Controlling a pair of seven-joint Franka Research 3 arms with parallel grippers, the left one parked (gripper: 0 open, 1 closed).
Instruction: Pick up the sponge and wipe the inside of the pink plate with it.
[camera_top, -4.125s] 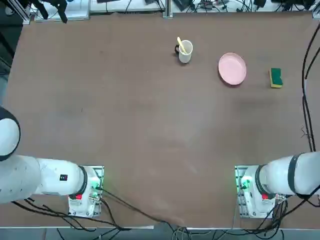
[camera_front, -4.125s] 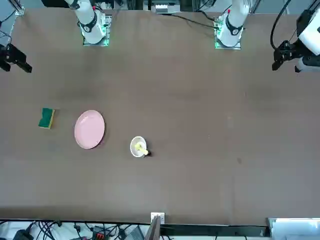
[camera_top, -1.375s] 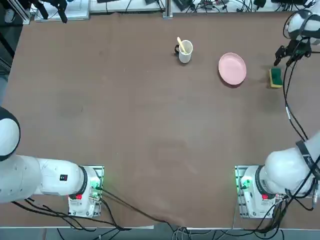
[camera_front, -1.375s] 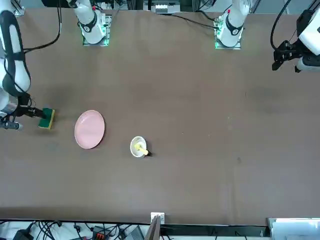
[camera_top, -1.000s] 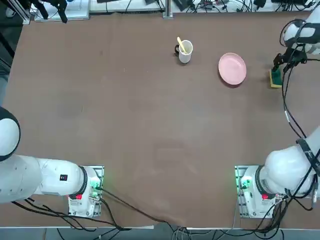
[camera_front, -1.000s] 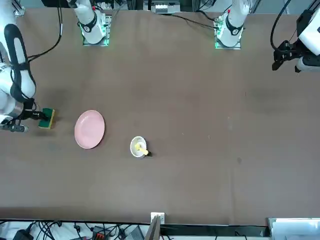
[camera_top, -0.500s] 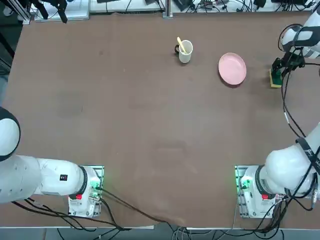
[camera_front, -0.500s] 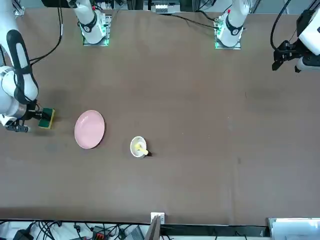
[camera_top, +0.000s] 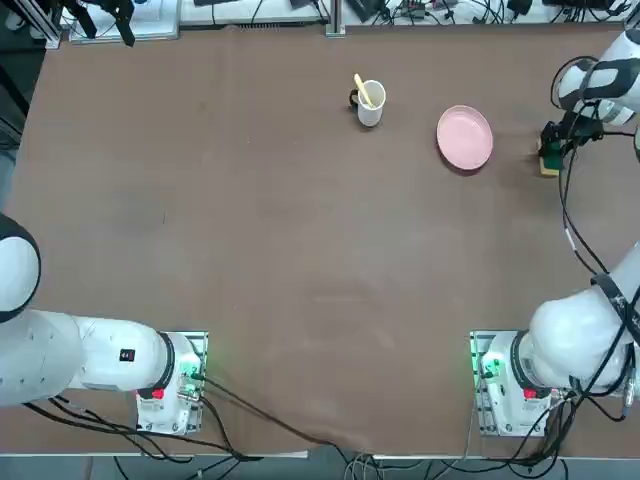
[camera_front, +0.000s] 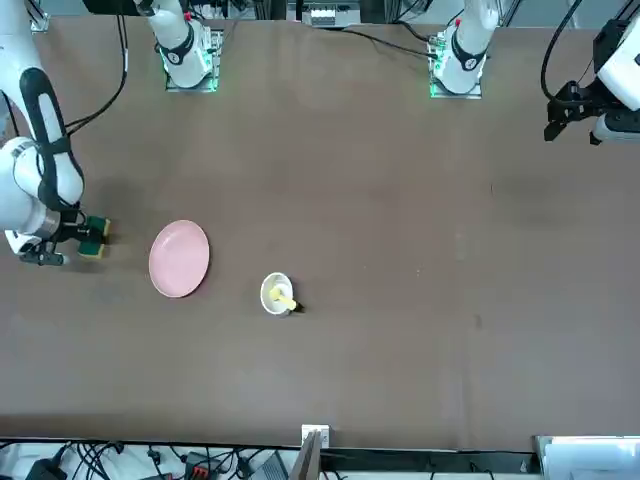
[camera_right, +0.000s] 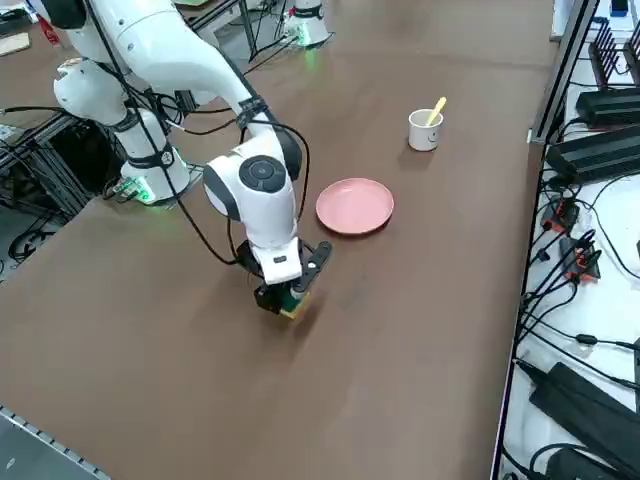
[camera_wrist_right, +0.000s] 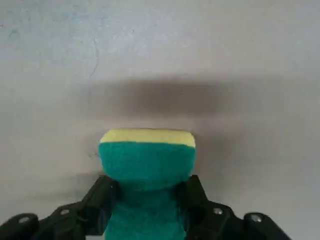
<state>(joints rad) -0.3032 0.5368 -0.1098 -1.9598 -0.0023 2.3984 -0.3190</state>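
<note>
right tool (camera_wrist_right: 146, 210) is down at the sponge (camera_wrist_right: 146, 165), which sits on the desk (camera_top: 300, 220) near the right edge, just beside the pink plate (camera_top: 464, 137) but not touching it. wrist view: fingers (camera_wrist_right: 97, 200) flank the green scouring top on both sides and look pressed into it, foam pinched in slightly between them. reads as clamped on the sponge, though i can't confirm a firm hold. sponge sits on the desk, not lifted.

risks from here, my read:
- grip looks to sit at one end of the block; some of it sticks out past the fingertips. soft foam + off-centre hold = it can pivot or droop on lift, or squirt out if squeezed harder.
- fingers appear close to the desk surface. lifting before the clamp is complete just leaves the sponge behind.
- which face ends up down on the plate depends on how it hangs in the fingers. a tilted sponge means edge contact only.
- plate is light and shallow, nothing bracing it. too much downward or sideways force during the wipe likely slides it across the desk, toward the white mug (camera_top: 371, 103) with the yellow utensil.
- coming in low could catch the plate rim and tip it.
</note>
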